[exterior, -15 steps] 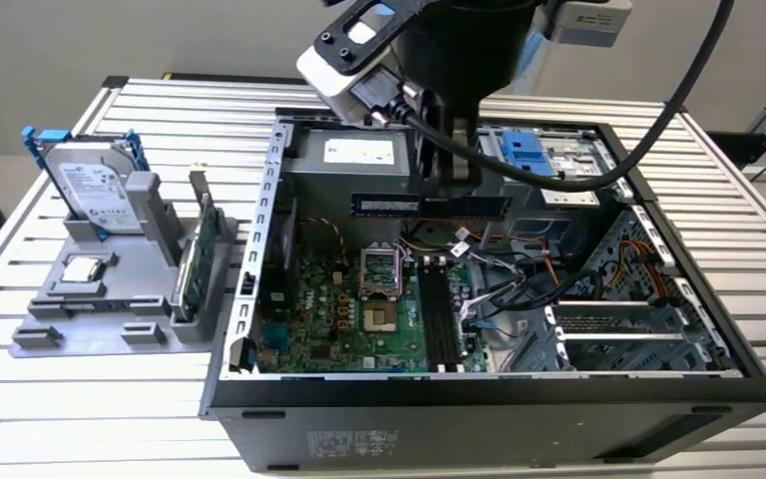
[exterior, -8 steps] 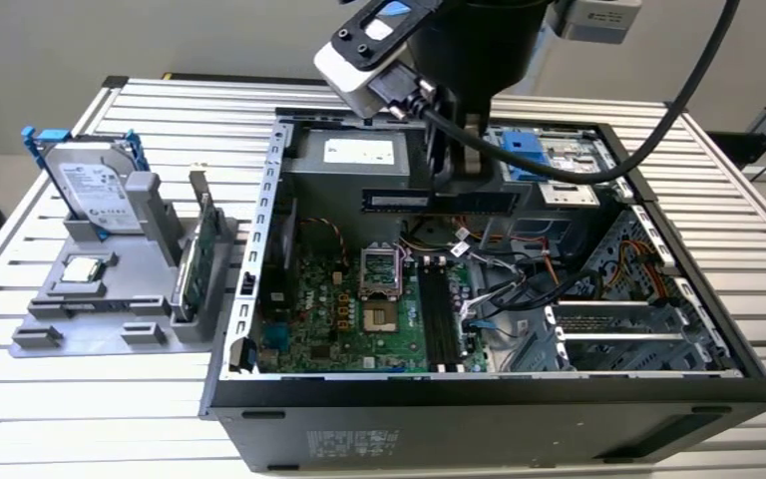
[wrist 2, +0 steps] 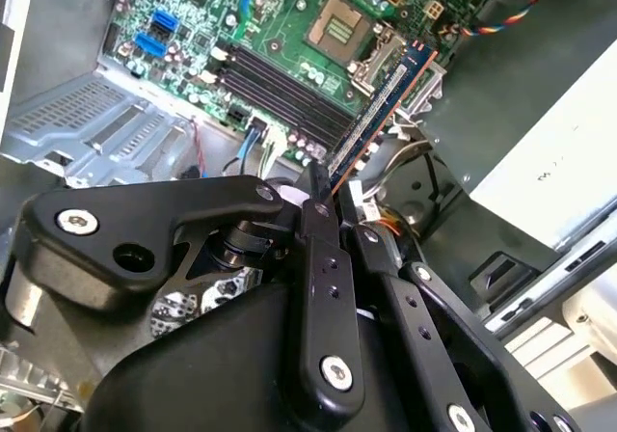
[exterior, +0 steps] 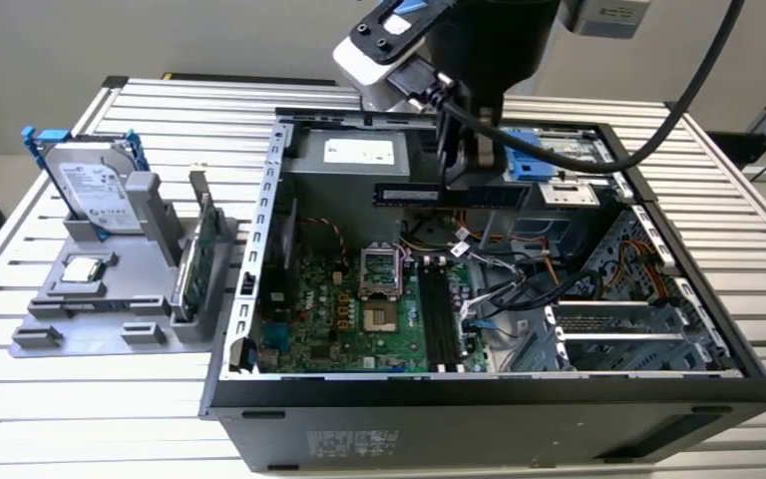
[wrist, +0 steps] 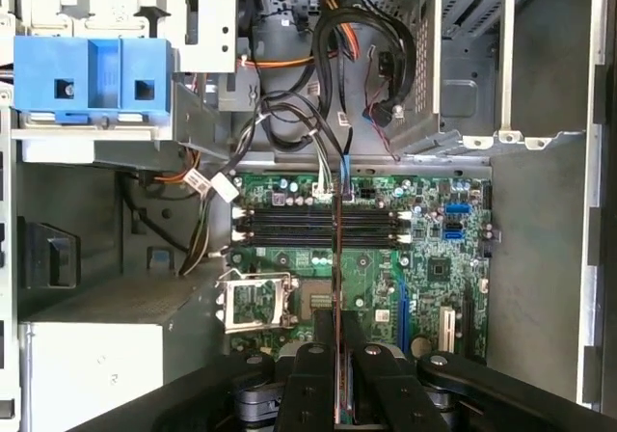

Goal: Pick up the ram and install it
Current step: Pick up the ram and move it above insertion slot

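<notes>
The gripper (exterior: 470,183) is closed narrow on the ram (exterior: 410,195). Its black fingers (wrist 2: 323,258) press on the flat faces of the thin blue stick, near mid-length as far as the exterior view shows. I judge this pinch on the faces is meant to keep the board from twisting and to leave its long edges free.

In the second wrist view the ram (wrist 2: 386,104) runs out from between the fingertips. In the first wrist view the ram (wrist: 337,268) is edge-on, a thin line.

The stick hangs in the air inside the open computer case (exterior: 274,200), above the motherboard (exterior: 330,339), touching nothing but the fingers. In the exterior view the black memory slots (exterior: 437,319) lie toward six o'clock from it, well apart. Both wrist views show the stick lying crosswise to the memory slots (wrist: 318,225), so I judge it is neither lined up nor seated. The slots look empty.

The processor socket (exterior: 380,274) sits just beside the slots, at their nine o'clock in the exterior view. A tangle of cables (exterior: 517,284) lies near their three o'clock.

Outside the case, toward nine o'clock, a grey holder (exterior: 91,324) carries a hard drive (exterior: 91,190), an upright green card (exterior: 194,269) and a small square processor (exterior: 84,267). These spare parts appear to be parked there, clear of the work.
</notes>
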You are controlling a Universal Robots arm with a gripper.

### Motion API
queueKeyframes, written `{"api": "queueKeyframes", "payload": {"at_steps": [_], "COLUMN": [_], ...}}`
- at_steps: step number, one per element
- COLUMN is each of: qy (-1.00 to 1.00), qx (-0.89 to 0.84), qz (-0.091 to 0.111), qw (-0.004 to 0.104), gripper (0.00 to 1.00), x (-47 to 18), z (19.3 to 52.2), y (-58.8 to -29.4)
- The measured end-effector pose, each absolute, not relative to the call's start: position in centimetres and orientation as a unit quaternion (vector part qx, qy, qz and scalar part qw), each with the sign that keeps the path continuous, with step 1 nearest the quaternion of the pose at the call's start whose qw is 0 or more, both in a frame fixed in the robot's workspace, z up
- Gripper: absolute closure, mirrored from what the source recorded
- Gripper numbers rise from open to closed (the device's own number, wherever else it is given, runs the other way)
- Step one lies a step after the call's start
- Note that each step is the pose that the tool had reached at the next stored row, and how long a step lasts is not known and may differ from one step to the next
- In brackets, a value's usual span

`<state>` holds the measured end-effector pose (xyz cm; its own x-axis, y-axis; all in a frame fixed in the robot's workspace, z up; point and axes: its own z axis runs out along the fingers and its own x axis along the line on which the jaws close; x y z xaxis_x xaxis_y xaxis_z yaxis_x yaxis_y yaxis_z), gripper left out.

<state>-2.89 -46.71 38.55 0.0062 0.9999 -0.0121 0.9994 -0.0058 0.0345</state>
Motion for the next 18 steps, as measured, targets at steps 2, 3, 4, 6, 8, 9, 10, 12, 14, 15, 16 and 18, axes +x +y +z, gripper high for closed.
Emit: {"api": "queueKeyframes", "payload": {"at_steps": [2,3,4,6,8,9,10,12,14,15,16,18], "qy": [0.705,0.705,0.705,0.705,0.705,0.705,0.705,0.705,0.705,0.705,0.705,0.705], "qx": [0.709,0.709,0.709,0.709,0.709,0.709,0.709,0.709,0.709,0.709,0.709,0.709], "qz": [0.008,0.008,0.008,0.008,0.008,0.008,0.008,0.008,0.008,0.008,0.008,0.008], "qw": [0.017,0.017,0.017,0.016,0.016,0.016,0.016,0.016,0.017,0.016,0.017,0.016], "gripper": [1.00,1.00,1.00,1.00,1.00,1.00,1.00,1.00,1.00,1.00,1.00,1.00], "x": [-2.7,-2.5,-2.4,-2.3,-2.1,-2.0,-1.9,-1.8,-1.7,-1.6,-1.5,-1.4], "z": [38.5,38.5,38.5,38.5,38.5,38.5,38.5,38.4,38.4,38.4,38.4,38.4], "y": [-46.5,-46.3,-46.2,-46.0,-45.7,-45.6,-45.4,-45.2,-45.0,-44.9,-44.8,-44.6]}}
